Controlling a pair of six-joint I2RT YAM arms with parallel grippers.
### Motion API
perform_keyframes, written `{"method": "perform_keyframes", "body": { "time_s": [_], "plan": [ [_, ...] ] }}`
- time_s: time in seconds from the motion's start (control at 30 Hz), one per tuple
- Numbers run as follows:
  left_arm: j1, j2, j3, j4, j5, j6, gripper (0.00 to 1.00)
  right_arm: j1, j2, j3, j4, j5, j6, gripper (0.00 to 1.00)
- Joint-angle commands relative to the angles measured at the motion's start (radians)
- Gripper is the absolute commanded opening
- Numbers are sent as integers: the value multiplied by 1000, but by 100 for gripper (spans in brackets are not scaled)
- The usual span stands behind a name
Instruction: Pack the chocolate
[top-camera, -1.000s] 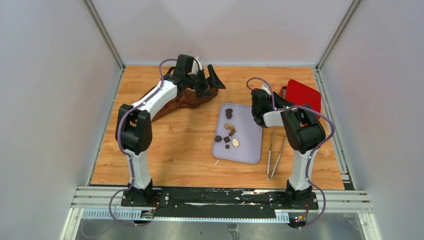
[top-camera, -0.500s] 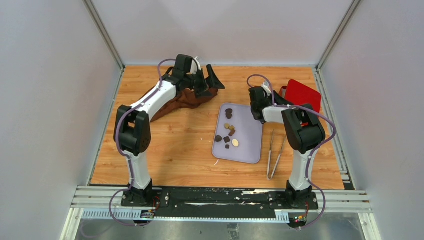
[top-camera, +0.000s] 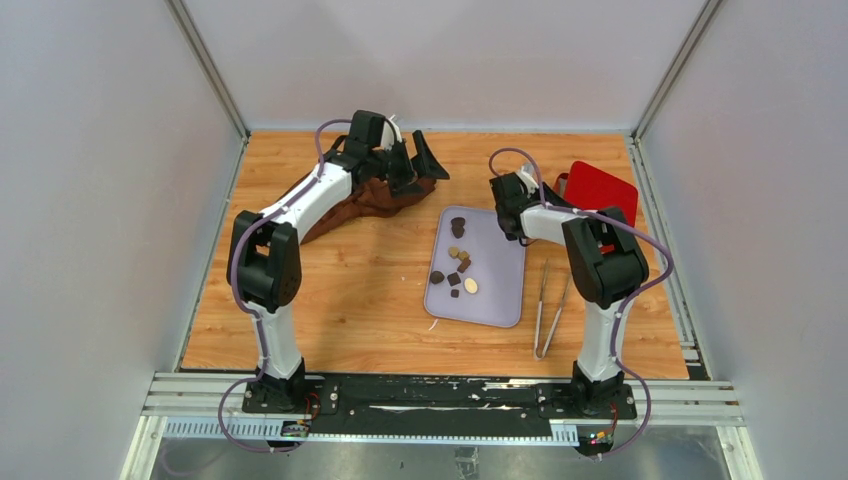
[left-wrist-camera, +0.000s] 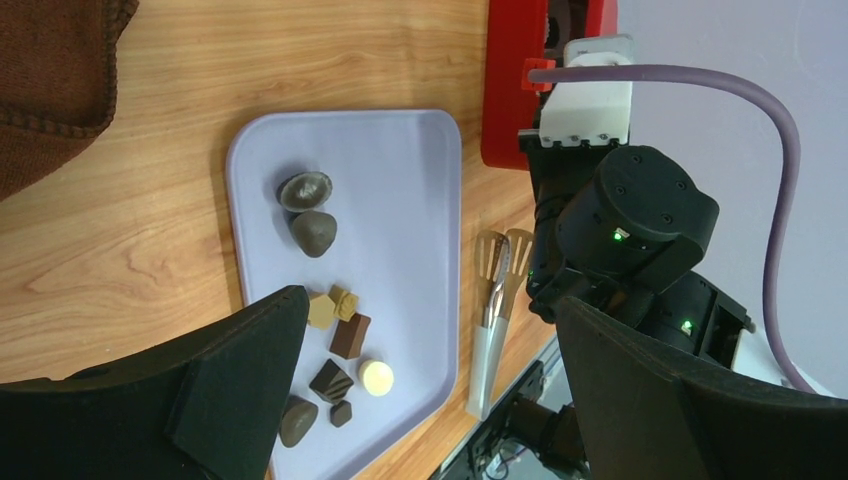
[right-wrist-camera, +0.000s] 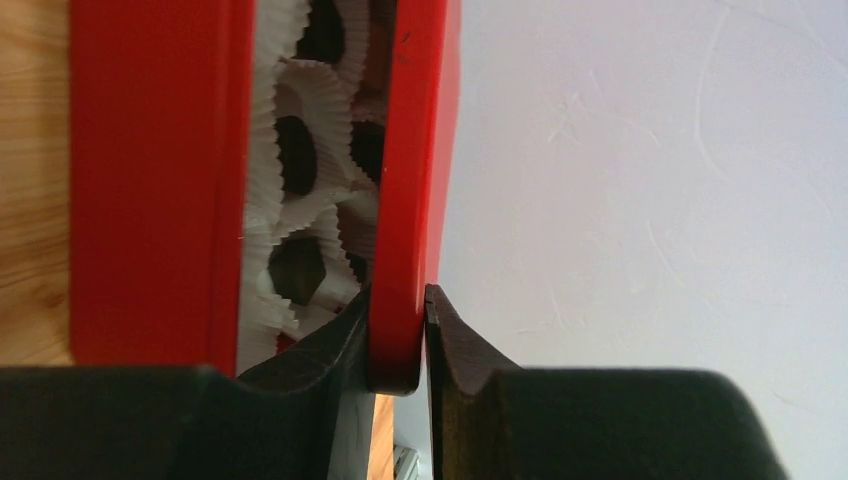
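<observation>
Several small chocolates (top-camera: 457, 270), dark brown, tan and cream, lie on the lavender tray (top-camera: 495, 295); they also show in the left wrist view (left-wrist-camera: 340, 335). A red box (top-camera: 603, 190) stands at the back right. In the right wrist view its base (right-wrist-camera: 150, 180) holds white paper cups (right-wrist-camera: 300, 160) with dark pieces. My right gripper (right-wrist-camera: 400, 322) is shut on the edge of the box's red lid (right-wrist-camera: 408, 150) and holds it raised; it also shows in the top view (top-camera: 558, 192). My left gripper (top-camera: 415, 165) is open and empty above the brown cloth (top-camera: 375, 200).
Metal tongs (top-camera: 550, 305) lie on the wood right of the tray and show in the left wrist view (left-wrist-camera: 495, 300). The brown cloth lies at the back left under the left arm. Grey walls close in the table on three sides.
My right gripper has moved a little toward the far left with the red lid in it. The left arm has hardly moved.
</observation>
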Motion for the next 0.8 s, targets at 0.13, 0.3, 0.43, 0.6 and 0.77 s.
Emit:
{"method": "perform_keyframes", "body": {
  "time_s": [0.13,0.3,0.43,0.6,0.77],
  "plan": [
    [12,-47,-30,15,16,18,100,67,-4,60,-158,-126,92,30],
    [13,-59,-45,15,14,23,100,92,12,111,-242,-166,135,31],
    [15,-65,-52,14,13,25,100,114,12,130,-268,-186,148,36],
    [15,-66,-52,16,13,24,100,137,19,174,-355,-229,197,42],
    [16,-70,-53,17,0,23,100,148,2,201,-413,-266,257,43]
  ]
}}
